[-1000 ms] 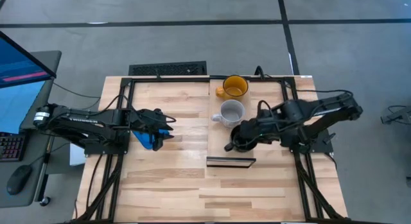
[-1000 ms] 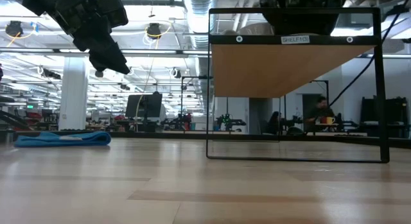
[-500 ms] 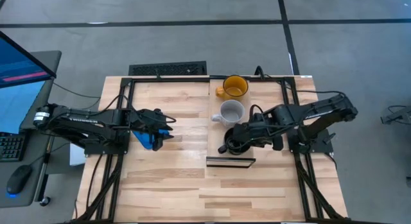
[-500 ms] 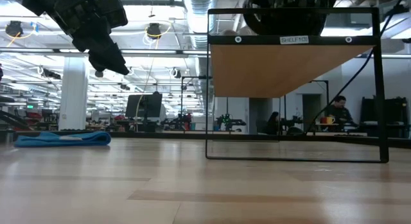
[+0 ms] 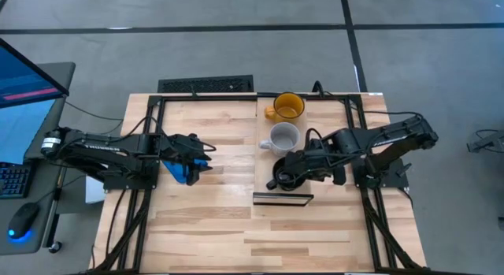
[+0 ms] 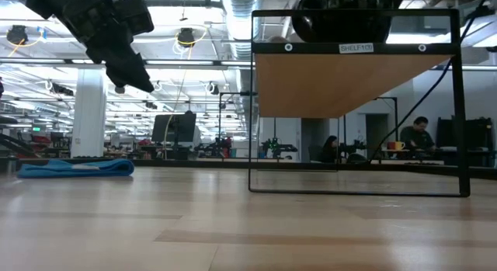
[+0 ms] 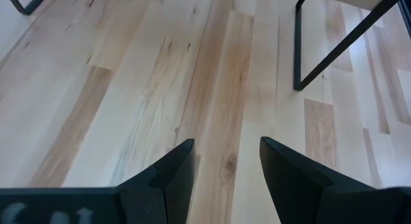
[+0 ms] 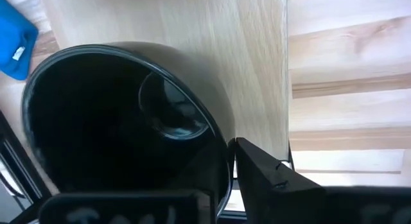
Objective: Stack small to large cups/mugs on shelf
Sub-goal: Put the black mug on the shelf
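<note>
Glossy black mug [image 5: 285, 174] on shelf [image 5: 268, 161] | right gripper [image 5: 298, 169] opening at its rim | rigid, slippery, breakable; rim or handle grips best | left gripper [image 5: 197, 157] wide, idle

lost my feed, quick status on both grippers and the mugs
Right gripper at black mug on shelf, grip unclear. Left gripper open, empty, above table. Grey mug, yellow mug on shelf, unstacked.

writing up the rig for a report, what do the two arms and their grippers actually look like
Both arms are dark, near-black, jointed links with black cables trailing to their bases. The left arm carries small white lettering and a pale ring at its base end. The left gripper has two flat, black, angular fingers; the right gripper looks equally dark and blocky.
</note>
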